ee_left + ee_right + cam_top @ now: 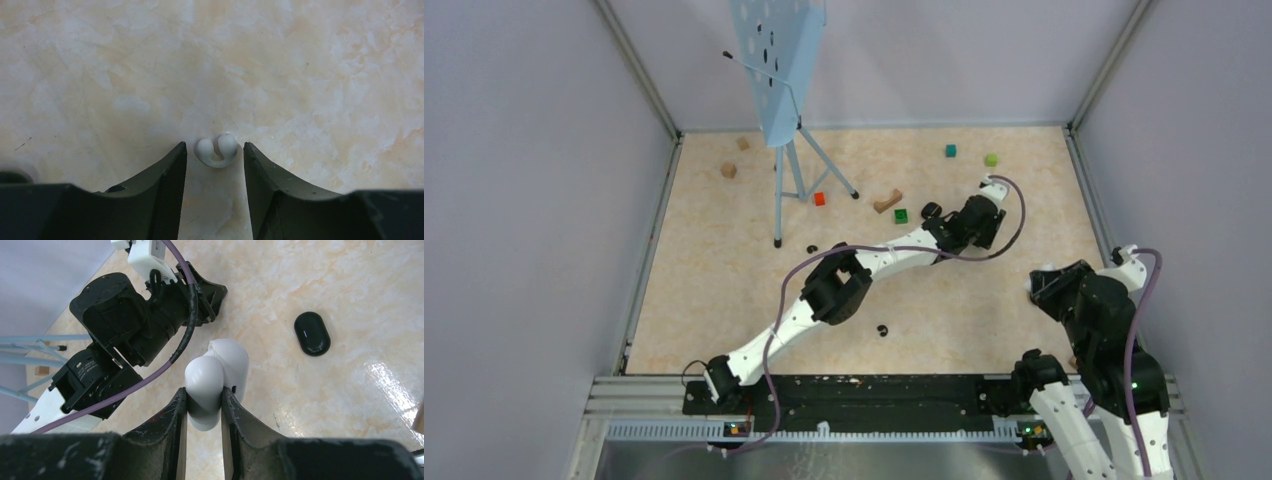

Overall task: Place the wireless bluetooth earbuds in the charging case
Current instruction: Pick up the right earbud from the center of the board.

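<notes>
A white C-shaped earbud (205, 149) lies on the marble tabletop, right between the tips of my left gripper (214, 145). The jaws stand open on either side of it, with a narrow gap to each finger. In the top view the left arm reaches to the far right of the table, its gripper (990, 196) pointing down. My right gripper (204, 392) is shut on the white charging case (220, 367), held above the table with its lid swung open. In the top view that gripper (1038, 285) hides part of the case. Two small black buds (812, 248) (883, 329) lie near the left arm.
A black oval case (312, 333) lies on the table to the right of the white one. A blue stand (779, 60) on tripod legs rises at the back. Scattered around are wooden blocks (729, 170), a red cube (819, 198), a wooden arch (887, 201) and green cubes (901, 215).
</notes>
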### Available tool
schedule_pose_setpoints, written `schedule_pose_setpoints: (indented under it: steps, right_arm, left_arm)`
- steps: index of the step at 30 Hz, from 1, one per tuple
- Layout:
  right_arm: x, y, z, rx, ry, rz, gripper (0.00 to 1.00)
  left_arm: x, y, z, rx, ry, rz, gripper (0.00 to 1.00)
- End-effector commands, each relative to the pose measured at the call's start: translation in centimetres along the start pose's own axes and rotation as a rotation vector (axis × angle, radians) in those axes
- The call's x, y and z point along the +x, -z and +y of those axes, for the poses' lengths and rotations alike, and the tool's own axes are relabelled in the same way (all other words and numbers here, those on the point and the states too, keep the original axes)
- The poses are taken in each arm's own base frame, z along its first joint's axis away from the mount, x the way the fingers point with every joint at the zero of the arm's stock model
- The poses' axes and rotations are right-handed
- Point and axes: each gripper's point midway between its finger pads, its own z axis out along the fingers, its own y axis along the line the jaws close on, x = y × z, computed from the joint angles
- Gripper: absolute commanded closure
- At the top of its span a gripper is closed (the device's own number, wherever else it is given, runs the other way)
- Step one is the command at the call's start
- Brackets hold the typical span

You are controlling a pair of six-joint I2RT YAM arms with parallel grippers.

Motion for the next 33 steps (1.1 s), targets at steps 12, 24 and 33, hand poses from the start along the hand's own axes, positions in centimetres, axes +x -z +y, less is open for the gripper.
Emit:
schedule_pose_setpoints:
  steps: [12,24,33]
  right_arm:
    - [-0.7,-0.9,0.6,-0.004,-0.011,-0.03,1.0]
    - [-0.9,-0.6,0.7,-0.02,-0.015,-0.042,1.0]
    - [-1.0,-0.4,0.8,-0.029,-0.019,-0.046,1.0]
  left_arm:
    - [2.0,-1.1,0.5,0.019,-0.018,0.034,0.62]
    - [-2.8,3.4,-0.9,0.085,0.02,-0.055,0.6]
    - [-4.4,6.3,0.0,0.056,0.027,-0.079,0.6]
